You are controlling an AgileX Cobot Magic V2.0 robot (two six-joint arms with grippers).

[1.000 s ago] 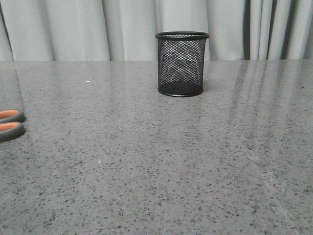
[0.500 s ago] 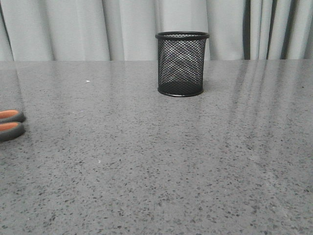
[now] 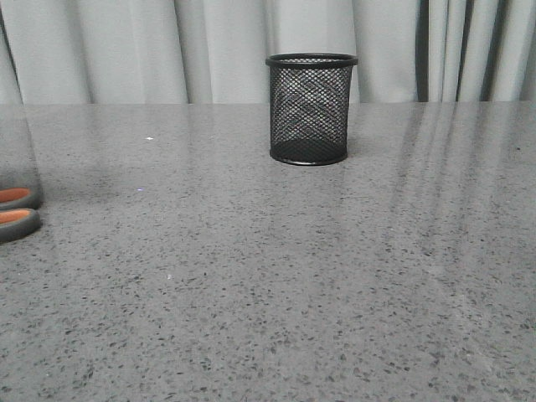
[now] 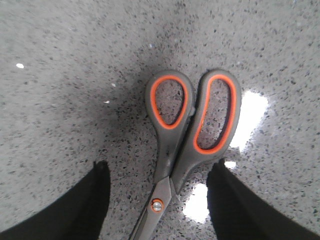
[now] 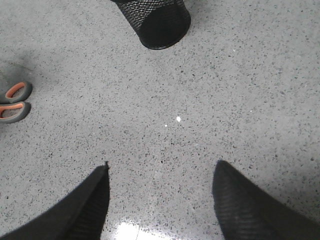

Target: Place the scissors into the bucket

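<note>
The scissors (image 4: 192,117) lie flat on the speckled grey table, dark grey handle loops lined in orange, blades running out of the left wrist view past the pivot. My left gripper (image 4: 160,170) is open above them, one finger (image 4: 85,205) on each side of the shank, not touching. In the front view only the handle loops (image 3: 17,212) show at the left edge. The bucket (image 3: 311,109), a black mesh cup, stands upright at the table's back centre. My right gripper (image 5: 162,167) hangs open over bare table, well short of the bucket (image 5: 157,22).
Grey curtains (image 3: 209,50) hang behind the table's far edge. The table top (image 3: 293,276) is speckled grey stone with bright light reflections. In the right wrist view the scissors' handle loops (image 5: 15,102) lie far to one side of the bucket.
A faint shadow has grown over the table's left edge above the scissors' handles. The scissors and the bucket have not moved.
</note>
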